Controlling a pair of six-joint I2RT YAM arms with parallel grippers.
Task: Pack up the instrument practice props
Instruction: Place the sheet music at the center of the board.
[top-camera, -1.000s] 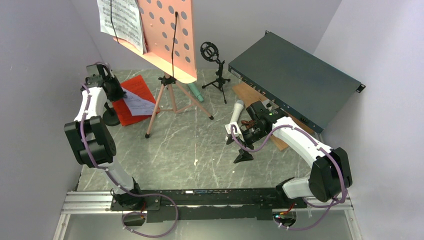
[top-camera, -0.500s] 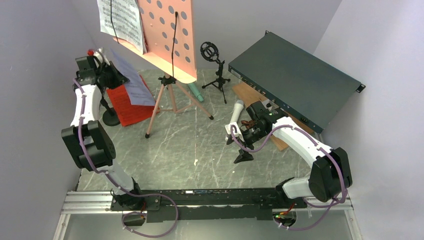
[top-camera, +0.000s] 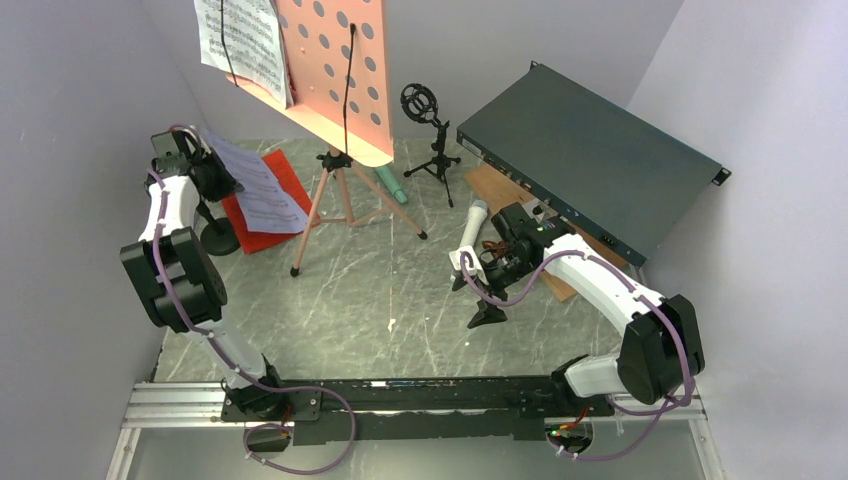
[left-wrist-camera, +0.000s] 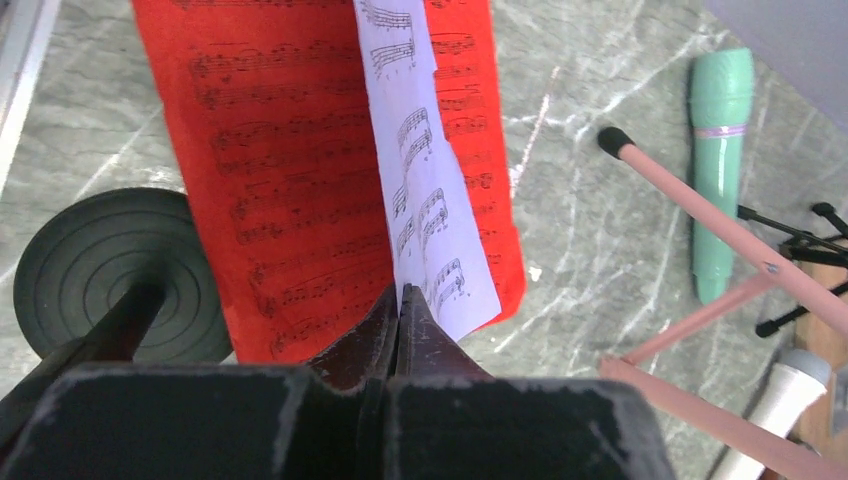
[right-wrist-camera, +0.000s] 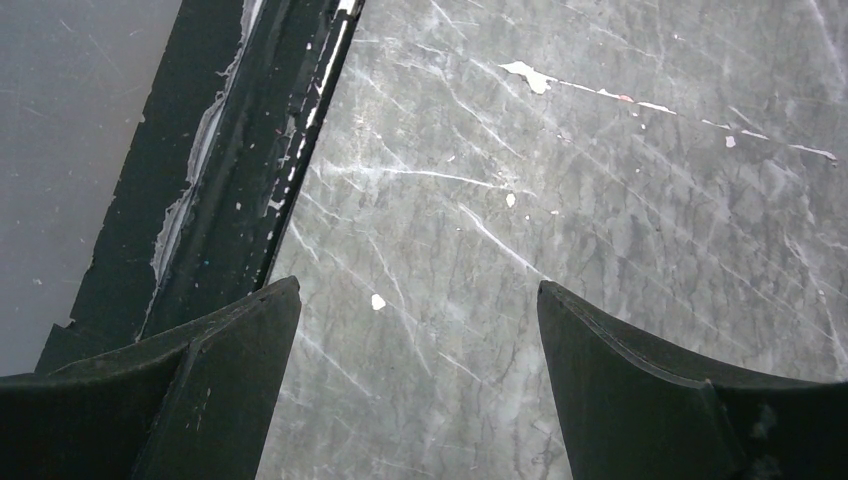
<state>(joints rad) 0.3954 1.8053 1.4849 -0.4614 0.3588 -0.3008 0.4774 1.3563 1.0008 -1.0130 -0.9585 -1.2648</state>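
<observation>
My left gripper (top-camera: 207, 172) (left-wrist-camera: 400, 298) is shut on the edge of a pale lavender sheet-music page (top-camera: 258, 188) (left-wrist-camera: 420, 190), which it holds tilted above the red page (top-camera: 268, 206) (left-wrist-camera: 280, 180) lying on the table. The pink perforated music tripod (top-camera: 335, 70) stands at the back with a white page (top-camera: 240, 40) clipped to it. Beside its legs lies the green microphone (top-camera: 392, 185) (left-wrist-camera: 722, 170). The white microphone (top-camera: 473, 222) (left-wrist-camera: 785, 400) lies next to my right gripper (top-camera: 476, 290) (right-wrist-camera: 418, 300), which is open over bare table. One black mount (top-camera: 430, 135) stands at the back, another black round-based mount (top-camera: 220, 236) (left-wrist-camera: 110, 270) by the left arm.
A large dark green metal box (top-camera: 590, 160) lies tilted at the back right, over a flat brown wooden board (top-camera: 497, 185). A pink tripod leg (left-wrist-camera: 700, 220) crosses close to the held page. The black base rail (right-wrist-camera: 250, 150) runs along the table's near edge.
My left gripper has lifted the lavender page off the red page, first up and to the left, then slightly back down. The right arm has not moved.
</observation>
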